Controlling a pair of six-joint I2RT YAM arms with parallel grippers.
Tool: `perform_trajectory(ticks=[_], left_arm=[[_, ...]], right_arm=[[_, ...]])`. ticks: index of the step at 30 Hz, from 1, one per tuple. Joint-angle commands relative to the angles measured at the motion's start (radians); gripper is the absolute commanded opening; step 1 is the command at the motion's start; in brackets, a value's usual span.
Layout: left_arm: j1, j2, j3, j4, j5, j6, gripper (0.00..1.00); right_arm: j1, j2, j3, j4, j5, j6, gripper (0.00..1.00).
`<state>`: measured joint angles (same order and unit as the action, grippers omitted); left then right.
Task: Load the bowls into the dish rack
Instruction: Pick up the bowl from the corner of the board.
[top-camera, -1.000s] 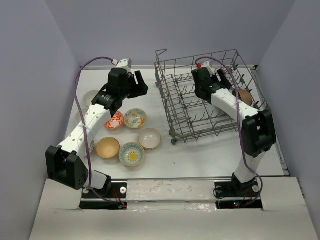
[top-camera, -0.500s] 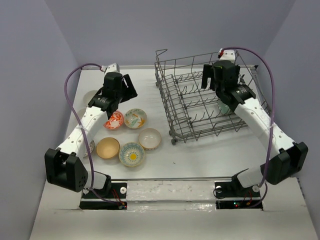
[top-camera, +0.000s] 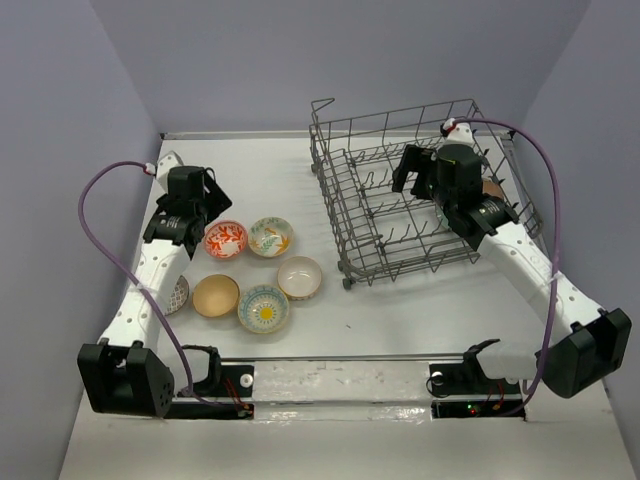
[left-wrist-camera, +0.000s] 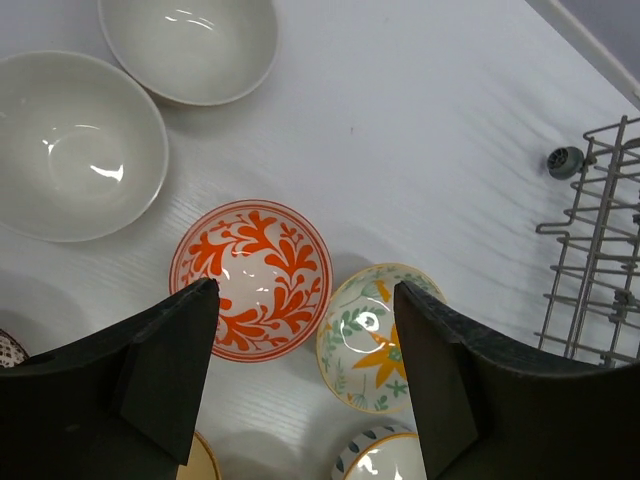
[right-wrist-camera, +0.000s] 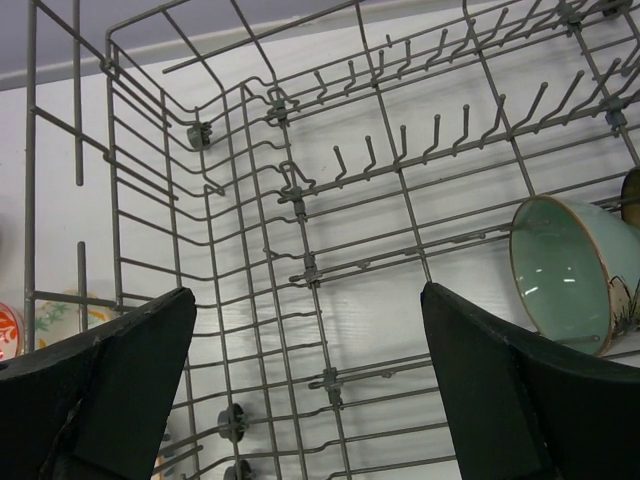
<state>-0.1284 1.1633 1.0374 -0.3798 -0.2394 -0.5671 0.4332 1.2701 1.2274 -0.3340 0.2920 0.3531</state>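
Teal bowl (right-wrist-camera: 562, 277) in dish rack (right-wrist-camera: 304, 270): right-wrist view | left fingers (left-wrist-camera: 165, 375) apart | right fingers (right-wrist-camera: 115, 385) apart

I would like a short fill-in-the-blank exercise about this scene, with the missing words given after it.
1. The teal bowl stands on its edge inside the ___.
2. The left tool and the right tool are both ___.
3. The scroll-patterned bowl is white and ___.
Missing words: dish rack; open; orange.
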Motion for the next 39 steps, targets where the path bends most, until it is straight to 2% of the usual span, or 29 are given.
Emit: perform_trajectory(ticks=[1, 6, 15, 19, 26, 32, 34, 39], left_arm=[[0.078, 0.012, 0.001, 0.022, -0.009, -0.050, 0.80], [0.182, 0.088, 0.027, 0.079, 0.071, -0.134, 0.79], [0.315, 0.252, 0.105, 0.093, 0.084, -0.185, 0.79], [0.337, 0.294, 0.119, 0.110, 0.057, -0.194, 0.78], [0.397, 0.400, 0.236, 0.090, -0.034, -0.198, 0.78], [0.461, 0.508, 0.323, 0.118, -0.003, -0.124, 0.74], [0.466, 0.551, 0.392, 0.093, 0.009, -0.082, 0.73], [0.466, 0.648, 0.455, 0.078, 0.011, 0.019, 0.71]], right_arm=[[0.004, -0.006, -0.008, 0.069, -0.043, 0.020, 1.00], [0.004, 0.015, -0.005, 0.069, -0.063, 0.023, 1.00], [0.004, 0.014, -0.019, 0.069, -0.079, 0.023, 1.00], [0.004, 0.026, -0.016, 0.067, -0.094, 0.024, 1.00], [0.004, 0.035, -0.014, 0.069, -0.113, 0.026, 1.00], [0.004, 0.034, -0.014, 0.069, -0.129, 0.027, 1.00], [0.004, 0.034, -0.014, 0.067, -0.134, 0.027, 1.00], [0.004, 0.028, -0.016, 0.066, -0.136, 0.027, 1.00]])
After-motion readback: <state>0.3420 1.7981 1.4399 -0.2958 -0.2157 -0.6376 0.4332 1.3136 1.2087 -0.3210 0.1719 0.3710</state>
